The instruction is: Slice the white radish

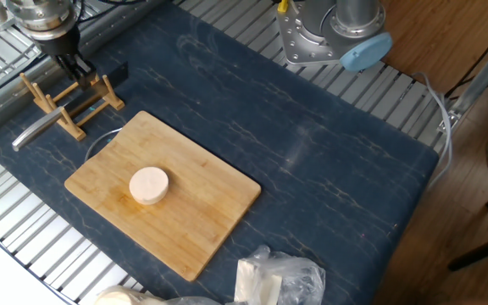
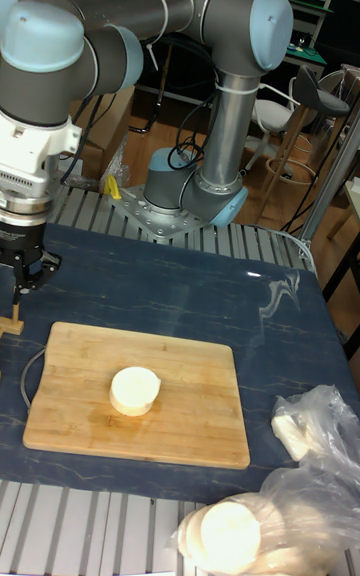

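**Arm was over at the knife rack, radish untouched**

Going left to right: the gripper (image 1: 73, 64) sat low over the wooden rack (image 1: 73, 100), and I couldn't tell how far apart the fingers were or whether they held anything. Risk as I saw it: a skewed grab on the knife handle (image 1: 34, 132) could tip the rack. Right of the rack, the white radish (image 1: 149, 185) lay flat mid cutting board (image 1: 219, 207), round face up, so no real long axis; it might slide under a blade.

My arm (image 2: 190, 11) reaches out from its base, bends back at the elbow and drops down at the table's far left corner, where my gripper (image 1: 76, 66) points straight down, its dark fingers (image 2: 28, 272) drawn close together.
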Controlling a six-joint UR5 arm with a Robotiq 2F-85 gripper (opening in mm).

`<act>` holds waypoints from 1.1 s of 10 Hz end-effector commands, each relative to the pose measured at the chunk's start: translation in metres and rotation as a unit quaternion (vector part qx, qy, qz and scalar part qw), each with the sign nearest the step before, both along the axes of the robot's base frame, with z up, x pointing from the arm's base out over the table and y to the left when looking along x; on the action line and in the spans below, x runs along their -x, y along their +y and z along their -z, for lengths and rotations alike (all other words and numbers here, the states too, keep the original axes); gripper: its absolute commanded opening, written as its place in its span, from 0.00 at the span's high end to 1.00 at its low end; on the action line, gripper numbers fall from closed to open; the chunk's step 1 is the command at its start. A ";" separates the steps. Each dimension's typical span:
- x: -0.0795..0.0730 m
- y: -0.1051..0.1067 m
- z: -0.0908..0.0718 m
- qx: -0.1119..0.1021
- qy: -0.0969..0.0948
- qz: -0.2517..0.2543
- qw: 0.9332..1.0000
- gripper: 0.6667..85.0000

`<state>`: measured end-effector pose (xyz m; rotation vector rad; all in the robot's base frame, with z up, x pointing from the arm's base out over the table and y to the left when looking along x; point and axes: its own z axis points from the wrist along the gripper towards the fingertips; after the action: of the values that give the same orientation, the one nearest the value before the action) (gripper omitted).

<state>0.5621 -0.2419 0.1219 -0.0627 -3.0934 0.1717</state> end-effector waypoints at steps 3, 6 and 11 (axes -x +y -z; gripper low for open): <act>0.000 -0.006 0.014 0.014 -0.001 0.006 1.000 0.58; -0.004 -0.002 0.022 0.014 -0.004 0.015 1.000 0.58; -0.003 -0.006 0.034 0.022 -0.007 0.014 1.000 0.58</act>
<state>0.5638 -0.2478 0.0947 -0.0967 -3.0901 0.2426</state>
